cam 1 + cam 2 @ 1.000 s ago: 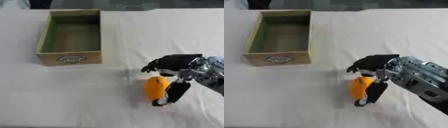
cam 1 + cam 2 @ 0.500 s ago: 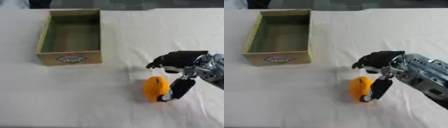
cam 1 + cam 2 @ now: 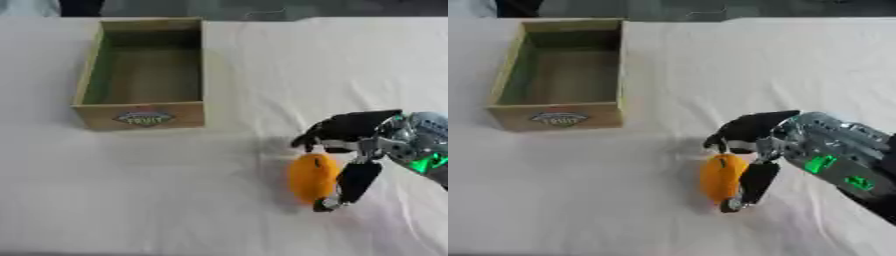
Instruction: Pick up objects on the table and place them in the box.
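R hand (image 3: 354, 137) curled round the orange fruit (image 3: 311, 177) on the worktop (image 3: 175, 190), thumb on its right side. Open box (image 3: 142, 75) well off to hand's far left.

You see the box (image 3: 143, 75) in the upper left of the frame, standing on the table (image 3: 131, 200). The fruit (image 3: 311, 177) lies on the table at lower right, well apart from the box. Your right hand (image 3: 354, 145) enters from the right edge, its fingers (image 3: 346, 127) just above the fruit and its thumb (image 3: 350, 182) against the fruit's right side.
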Robot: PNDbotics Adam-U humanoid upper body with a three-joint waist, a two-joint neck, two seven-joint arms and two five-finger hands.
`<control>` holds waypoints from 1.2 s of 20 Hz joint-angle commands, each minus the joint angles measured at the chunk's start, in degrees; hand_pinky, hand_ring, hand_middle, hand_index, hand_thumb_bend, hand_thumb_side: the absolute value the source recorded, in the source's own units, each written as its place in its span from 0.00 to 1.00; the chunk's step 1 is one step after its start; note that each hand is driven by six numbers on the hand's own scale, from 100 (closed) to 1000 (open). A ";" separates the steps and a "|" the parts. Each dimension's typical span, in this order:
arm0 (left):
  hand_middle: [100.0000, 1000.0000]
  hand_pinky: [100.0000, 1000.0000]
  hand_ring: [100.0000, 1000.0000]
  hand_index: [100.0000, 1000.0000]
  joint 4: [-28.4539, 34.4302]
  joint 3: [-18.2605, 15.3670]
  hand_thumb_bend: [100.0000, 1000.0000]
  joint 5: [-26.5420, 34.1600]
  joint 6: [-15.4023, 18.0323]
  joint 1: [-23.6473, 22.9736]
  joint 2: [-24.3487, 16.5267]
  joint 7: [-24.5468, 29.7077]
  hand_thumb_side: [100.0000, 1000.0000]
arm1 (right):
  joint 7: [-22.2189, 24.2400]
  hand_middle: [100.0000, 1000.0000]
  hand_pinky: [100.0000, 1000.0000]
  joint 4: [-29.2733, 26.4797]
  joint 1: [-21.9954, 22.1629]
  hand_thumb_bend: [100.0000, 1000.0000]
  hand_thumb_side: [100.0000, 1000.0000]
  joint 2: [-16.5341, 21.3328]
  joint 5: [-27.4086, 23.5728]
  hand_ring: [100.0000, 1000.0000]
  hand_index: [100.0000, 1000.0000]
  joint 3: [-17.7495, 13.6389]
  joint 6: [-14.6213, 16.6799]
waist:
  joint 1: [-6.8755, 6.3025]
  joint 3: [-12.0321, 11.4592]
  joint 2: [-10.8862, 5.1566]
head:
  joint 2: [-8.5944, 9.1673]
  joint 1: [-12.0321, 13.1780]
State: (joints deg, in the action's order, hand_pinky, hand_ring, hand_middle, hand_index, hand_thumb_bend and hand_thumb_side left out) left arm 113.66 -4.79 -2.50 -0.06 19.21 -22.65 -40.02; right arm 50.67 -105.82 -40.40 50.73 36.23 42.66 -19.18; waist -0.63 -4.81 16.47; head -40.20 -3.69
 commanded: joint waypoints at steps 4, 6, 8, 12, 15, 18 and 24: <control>0.67 0.72 0.67 0.86 0.93 0.00 0.00 0.33 0.23 0.82 -0.81 -0.14 0.90 | 1.29 0.56 0.65 0.16 -1.71 0.35 0.43 -0.40 -0.26 0.81 0.80 -1.14 -2.87 | -0.01 -0.01 -0.81 | 0.42 -0.05; 0.67 0.72 0.67 0.86 0.93 -0.03 0.00 0.30 0.25 0.83 -0.83 -0.15 0.90 | 1.29 0.54 0.64 -0.60 -1.87 0.26 0.39 -0.42 0.13 0.79 0.77 -1.51 -3.61 | 0.01 0.03 -0.82 | 0.43 0.01; 0.67 0.72 0.67 0.86 0.93 -0.03 0.00 0.28 0.28 0.86 -0.84 -0.15 0.90 | 1.29 0.54 0.64 -1.09 -1.87 0.22 0.38 -0.36 0.37 0.79 0.76 -1.65 -4.20 | 0.01 0.03 -0.83 | 0.43 0.01; 0.67 0.72 0.67 0.86 0.93 -0.04 0.00 0.27 0.30 0.85 -0.87 -0.14 0.90 | 1.29 0.48 0.64 -1.53 -1.78 0.00 0.30 -0.10 0.38 0.77 0.64 -1.64 -4.62 | -0.01 -0.02 -0.88 | 0.43 0.01; 0.67 0.72 0.67 0.86 0.93 -0.07 0.00 0.26 0.32 0.79 -0.96 -0.13 0.90 | 1.29 0.47 0.63 -2.92 -1.86 0.00 0.30 0.72 0.02 0.76 0.61 -1.96 -4.37 | -0.02 -0.03 -1.01 | 0.41 0.01; 0.67 0.72 0.67 0.86 0.93 -0.09 0.00 0.24 0.34 0.81 -1.03 -0.12 0.90 | 1.29 0.46 0.63 -5.46 -1.89 0.00 0.25 1.79 -1.46 0.75 0.60 -2.53 -4.74 | 0.00 0.00 -1.11 | 0.40 0.02; 0.67 0.72 0.67 0.86 0.93 -0.07 0.00 0.29 0.37 0.86 -1.01 -0.11 0.90 | 1.29 0.45 0.63 -8.67 -2.58 0.00 0.14 3.09 -4.17 0.75 0.59 -4.68 -6.97 | 0.05 0.15 -1.22 | 0.58 -0.03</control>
State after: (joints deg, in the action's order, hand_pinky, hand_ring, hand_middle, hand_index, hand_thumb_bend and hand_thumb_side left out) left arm 113.66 -4.79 -2.50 0.14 19.26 -22.64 -40.17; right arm 48.18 -113.07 -41.97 51.99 32.80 39.47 -21.69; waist -0.59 -4.66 16.54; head -40.16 -3.68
